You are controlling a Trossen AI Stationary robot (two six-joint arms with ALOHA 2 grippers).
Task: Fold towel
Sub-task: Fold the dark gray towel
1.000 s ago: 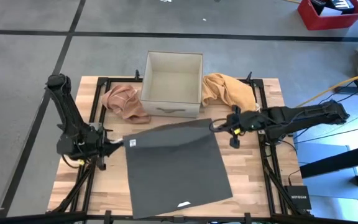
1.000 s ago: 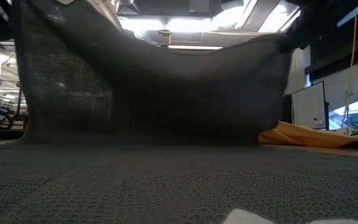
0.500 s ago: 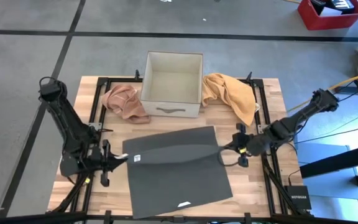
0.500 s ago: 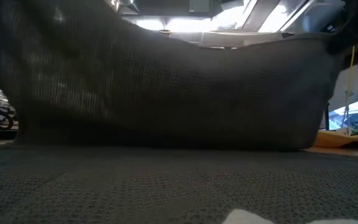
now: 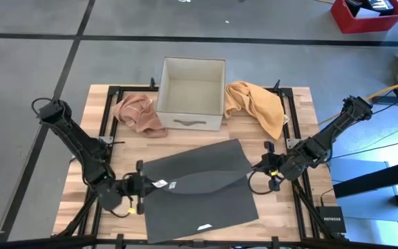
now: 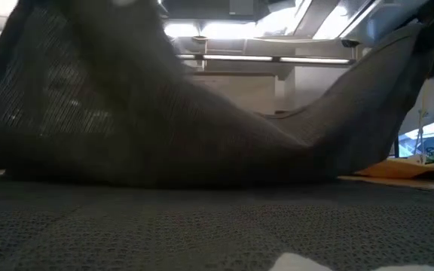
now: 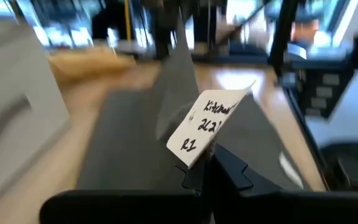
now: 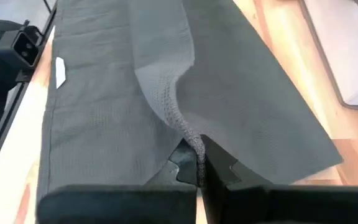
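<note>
The dark grey towel (image 5: 199, 190) lies on the wooden worktop (image 5: 292, 221), in its near middle part, with its far edge lifted and carried over toward the near side. The left gripper (image 5: 142, 185) is at the left corner of this lifted edge, and its fingers are pressed together on the cloth just beside a white label (image 7: 211, 127) with handwriting. The right gripper (image 5: 261, 168) is at the right corner of the same edge, and its fingers are also clamped on the towel, as the right wrist view shows a thin edge of cloth (image 8: 188, 140) between them. Between the two grippers the lifted edge hangs down in the middle. At the far side of the worktop stands an open box (image 5: 192, 104). A pink cloth (image 5: 138, 114) lies just left of it, and an orange cloth (image 5: 258, 104) just right of it.
</note>
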